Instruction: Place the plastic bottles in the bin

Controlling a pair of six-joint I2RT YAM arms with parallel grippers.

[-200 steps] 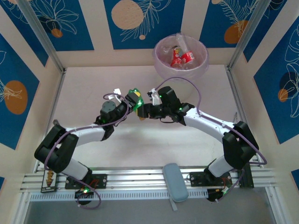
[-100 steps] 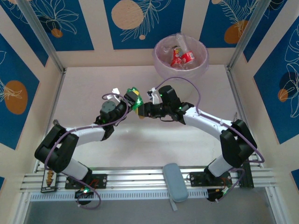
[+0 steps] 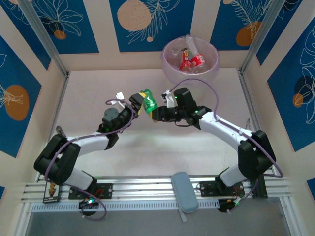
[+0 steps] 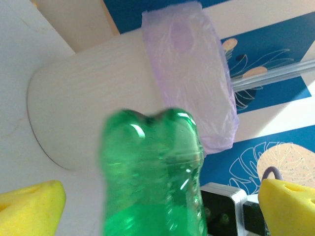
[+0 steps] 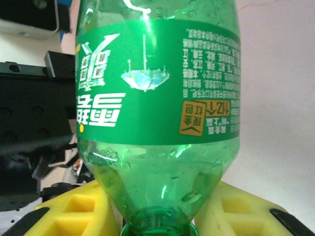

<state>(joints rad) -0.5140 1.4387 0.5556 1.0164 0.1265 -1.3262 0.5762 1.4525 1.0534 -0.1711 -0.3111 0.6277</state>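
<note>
overhead and wrist views of two arms meeting over the middle of the table [image 3: 147, 162]. green bottle [image 3: 148, 101] sits tilted between the two wrists, roughly midway between the left and right edges of the table and somewhat nearer its far edge than its near one. right gripper [image 3: 156, 112] has its jaws closed on the neck end of the green bottle: in the right wrist view its yellow pads [image 5: 74, 211] press in from both sides beside the neck, and the green label [image 5: 157, 83] reads upside down above them. left gripper [image 3: 136, 102] is spread wide and grips nothing: in the left wrist view its own yellow pads [image 4: 29, 204] sit in the two bottom corners, each apart from the bottle body [image 4: 152, 172], whose lobed base points away from the camera toward the bin [image 4: 88, 108]. bin [image 3: 169, 69] stands at the far edge of the table, right of centre; a pale lilac bag [image 4: 192, 73] is folded over its white wall. several bottles with red labels [image 3: 188, 62] lie inside it, together with clear ones whose details are too small to tell. the green bottle is well apart from the bin, on its near-left side, outside the rim. grey-blue oblong pad [image 3: 184, 191] lies across the rails [image 3: 128, 189] at the near edge of the table, between the two arms.
</note>
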